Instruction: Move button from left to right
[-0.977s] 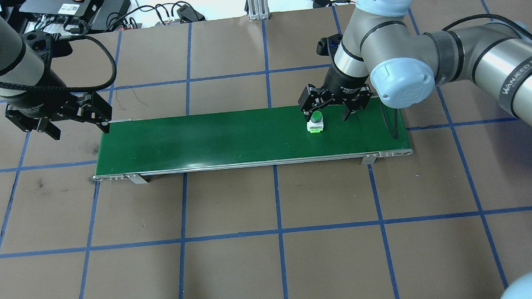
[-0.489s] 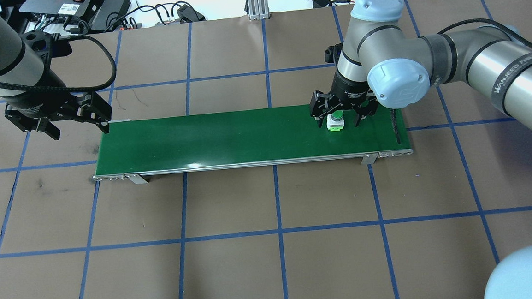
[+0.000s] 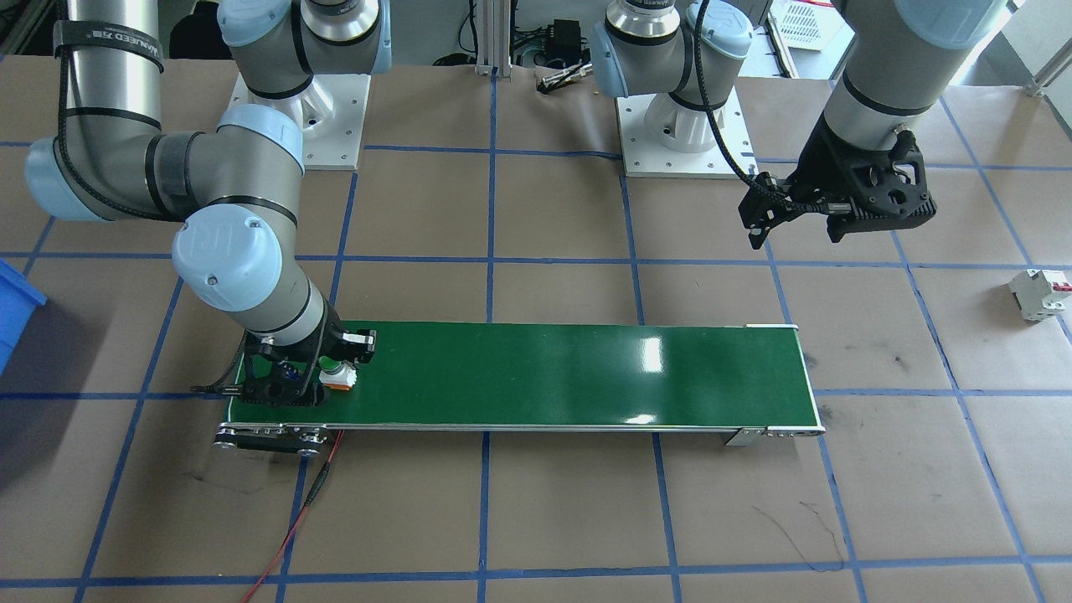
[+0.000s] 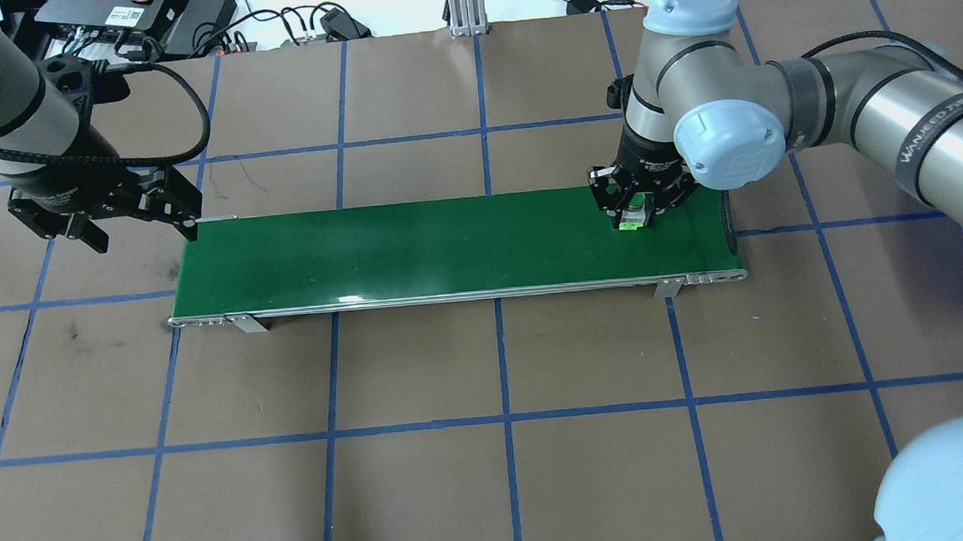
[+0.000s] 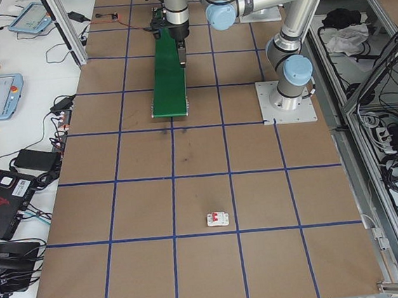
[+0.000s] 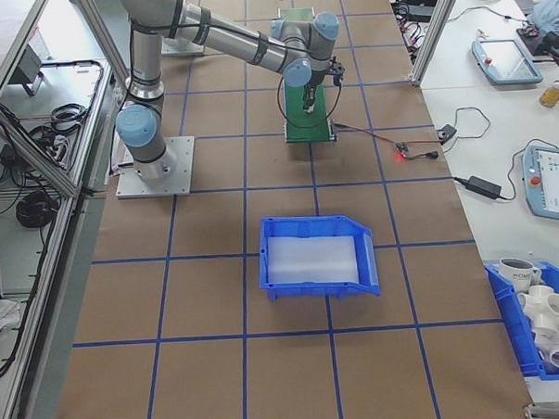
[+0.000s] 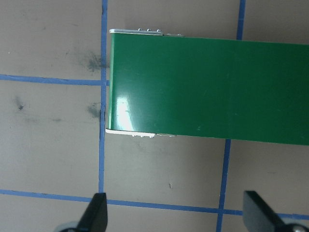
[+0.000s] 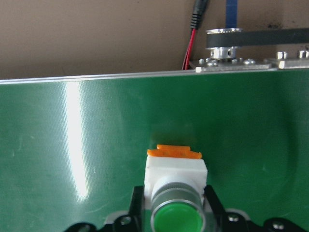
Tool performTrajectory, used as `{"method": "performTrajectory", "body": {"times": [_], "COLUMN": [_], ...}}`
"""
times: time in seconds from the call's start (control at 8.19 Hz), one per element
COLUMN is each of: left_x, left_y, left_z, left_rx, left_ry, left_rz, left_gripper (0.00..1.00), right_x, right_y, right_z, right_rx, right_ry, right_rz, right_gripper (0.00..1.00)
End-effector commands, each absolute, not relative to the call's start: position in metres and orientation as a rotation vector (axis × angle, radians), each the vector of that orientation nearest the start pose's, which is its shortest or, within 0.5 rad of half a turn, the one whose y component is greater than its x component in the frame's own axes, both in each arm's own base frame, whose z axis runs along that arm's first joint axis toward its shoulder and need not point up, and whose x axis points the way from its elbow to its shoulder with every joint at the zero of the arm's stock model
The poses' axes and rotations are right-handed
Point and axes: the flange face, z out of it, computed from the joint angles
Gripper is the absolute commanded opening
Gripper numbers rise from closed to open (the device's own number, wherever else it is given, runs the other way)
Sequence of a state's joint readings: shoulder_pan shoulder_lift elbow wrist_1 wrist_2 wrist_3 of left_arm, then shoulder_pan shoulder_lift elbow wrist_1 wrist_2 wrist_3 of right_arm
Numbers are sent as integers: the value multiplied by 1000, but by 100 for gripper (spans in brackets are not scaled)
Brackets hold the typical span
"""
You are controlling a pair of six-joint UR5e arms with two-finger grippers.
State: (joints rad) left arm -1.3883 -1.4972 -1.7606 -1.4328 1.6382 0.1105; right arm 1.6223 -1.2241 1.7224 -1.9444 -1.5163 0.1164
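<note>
Button (image 8: 175,193) upright on belt (image 4: 446,243), right of centre in overhead view, lower left in front view, green cap up, orange base at bottom. Right gripper (image 4: 638,205) clamped on button, fingers (image 8: 211,201) against both sides of collar below cap. Left gripper (image 4: 131,210) spread wide, holding nothing, off belt's left end, upper left of overhead view. Breaker (image 3: 1038,294) at front view's right edge.

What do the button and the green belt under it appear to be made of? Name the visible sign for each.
Button: likely moulded plastic. Its white body and orange base look matte and sharp-edged, its green cap looks smooth, and the ring around the cap looks like brushed metal or metallised plastic.
Green belt: probably PVC or rubber-coated fabric. It shows a fine weave texture with a glossy streak of reflected light.
</note>
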Motion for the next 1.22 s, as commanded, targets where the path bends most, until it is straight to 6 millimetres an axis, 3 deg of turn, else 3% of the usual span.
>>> {"method": "performTrajectory", "body": {"times": [0.0, 0.12, 0.24, 0.37, 0.49, 0.85, 1.1], "left_x": [-41, -41, -41, -41, -41, -41, -42], "left_y": [-475, -476, -477, -476, -476, -476, -476], "left_z": [444, 446, 448, 446, 446, 446, 446], "left_rx": [-112, -124, -126, -126, -126, -124, -124], "left_ry": [3071, 3070, 3074, 3070, 3070, 3070, 3074], "left_rz": [-18, -23, -31, -25, -25, -23, -29], "left_gripper": [100, 100, 100, 100, 100, 100, 100], "right_x": [113, 71, 17, -43, -102, -246, -335], "right_y": [-589, -610, -620, -617, -609, -552, -510], "right_z": [268, 300, 316, 320, 337, 382, 386], "right_rx": [94, 49, -74, -190, -224, -521, -674], "right_ry": [3094, 3137, 3200, 3252, 3264, 3262, 3244], "right_rz": [154, 61, 57, 94, 74, 46, 15], "right_gripper": [0, 0, 0, 0, 0, 0, 0]}}
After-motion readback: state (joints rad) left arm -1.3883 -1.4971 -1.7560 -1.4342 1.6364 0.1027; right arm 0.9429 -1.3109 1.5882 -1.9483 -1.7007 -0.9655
